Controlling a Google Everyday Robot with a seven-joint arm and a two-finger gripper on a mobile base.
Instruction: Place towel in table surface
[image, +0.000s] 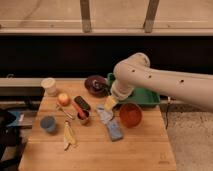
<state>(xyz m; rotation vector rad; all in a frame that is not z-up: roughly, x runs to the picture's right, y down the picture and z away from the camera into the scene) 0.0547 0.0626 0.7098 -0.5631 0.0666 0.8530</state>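
Blue-grey, likely limp towel (114, 128) mid-frame wants pinching at its upper edge, where the gripper (109, 103) sits; its hold is unclear.

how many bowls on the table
2: a dark bowl at the back edge, an orange bowl beside the towel. The gripper hangs over the towel. The arm may hide more.
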